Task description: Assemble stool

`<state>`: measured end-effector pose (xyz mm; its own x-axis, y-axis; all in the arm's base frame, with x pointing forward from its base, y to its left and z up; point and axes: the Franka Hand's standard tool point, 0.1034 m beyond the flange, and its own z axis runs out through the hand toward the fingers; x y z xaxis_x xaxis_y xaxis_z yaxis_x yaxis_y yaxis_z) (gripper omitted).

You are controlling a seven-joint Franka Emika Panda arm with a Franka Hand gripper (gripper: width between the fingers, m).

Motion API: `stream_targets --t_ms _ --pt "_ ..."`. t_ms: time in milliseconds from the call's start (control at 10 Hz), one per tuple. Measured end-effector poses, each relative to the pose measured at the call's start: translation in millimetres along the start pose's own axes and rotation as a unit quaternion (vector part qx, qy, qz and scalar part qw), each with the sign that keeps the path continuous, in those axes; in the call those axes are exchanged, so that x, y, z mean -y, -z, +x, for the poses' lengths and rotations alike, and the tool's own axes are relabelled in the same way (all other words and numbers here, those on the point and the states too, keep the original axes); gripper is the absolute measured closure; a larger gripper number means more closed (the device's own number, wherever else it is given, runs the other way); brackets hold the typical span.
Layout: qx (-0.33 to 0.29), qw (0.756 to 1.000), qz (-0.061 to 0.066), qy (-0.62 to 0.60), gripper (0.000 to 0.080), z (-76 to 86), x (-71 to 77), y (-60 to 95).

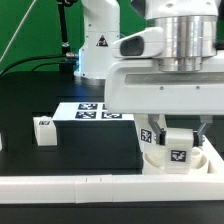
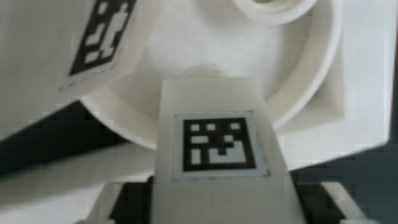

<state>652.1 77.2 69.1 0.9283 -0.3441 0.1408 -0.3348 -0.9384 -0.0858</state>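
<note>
Tabletop [image 1: 30, 95] of matte black, with a low white wall [image 1: 70, 188] along the frame's lower edge and the robot base [image 1: 97, 45] at upper centre. The flat marker board [image 1: 95, 110] lies mid-frame, and a small blocky white leg [image 1: 43, 130] stands at left. The round, smooth plastic seat [image 1: 158, 162] sits at lower right by the wall. Above it the claw [image 1: 176, 140] is about half open, clamped on a second leg [image 2: 217, 135], tagged, which seems to touch the seat.
</note>
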Motion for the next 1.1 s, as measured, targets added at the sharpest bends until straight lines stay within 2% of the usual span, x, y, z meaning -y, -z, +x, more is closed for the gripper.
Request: stream_targets --t_ms 500,600,800,900,1100 --pt "0.002 0.994 -0.007 -0.112 0.0462 1.0 -7.9 -0.3" --pt "0.004 0.979 -0.015 -0.201 0.0461 -1.0 -11.3 -0.4" --pt "0.005 0.923 -0.025 -0.384 0.0459 -7.3 -22.5 0.4" --pt "0.008 0.894 -0.031 -0.447 0.0459 -10.1 -26.7 1.1" --pt "0.006 0.861 -0.033 -0.507 0.0459 -14.4 -30.4 1.4"
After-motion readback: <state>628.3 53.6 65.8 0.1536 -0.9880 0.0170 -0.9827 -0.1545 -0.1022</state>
